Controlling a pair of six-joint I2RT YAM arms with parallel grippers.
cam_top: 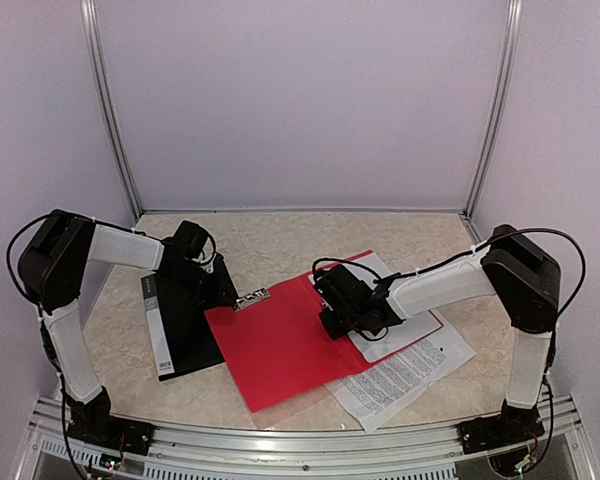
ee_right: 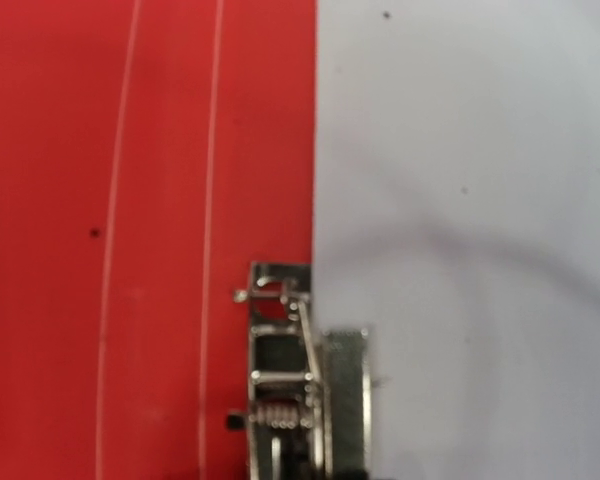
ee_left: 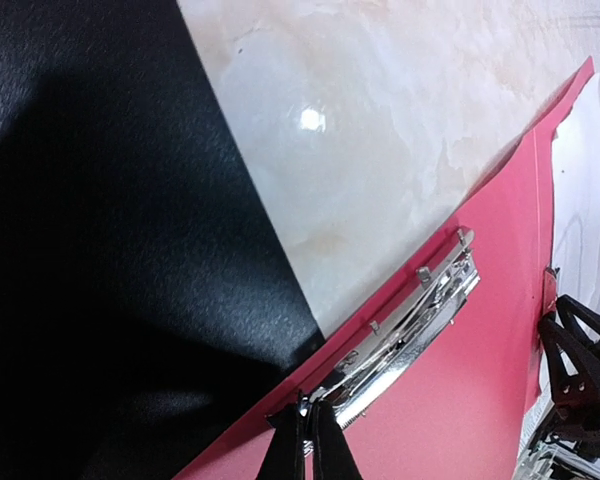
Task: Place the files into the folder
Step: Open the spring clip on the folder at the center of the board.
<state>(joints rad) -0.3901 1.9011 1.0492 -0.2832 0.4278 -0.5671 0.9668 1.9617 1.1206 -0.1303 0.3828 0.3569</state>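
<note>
Left gripper [ee_left: 306, 415] was pinched fully shut, tips touching the near end of the metal clip [ee_left: 412, 318] at the 10 o'clock corner of the red folder [cam_top: 280, 350]; right gripper [cam_top: 338, 312] sat low over its 3 o'clock edge, jaws slightly open. Files [cam_top: 400, 375] lay at 3 to 5 o'clock, one printed sheet poking out from under the cover; my read: hold the clip lever open, feed sheets in square from 3 o'clock, release only once seated.
</note>
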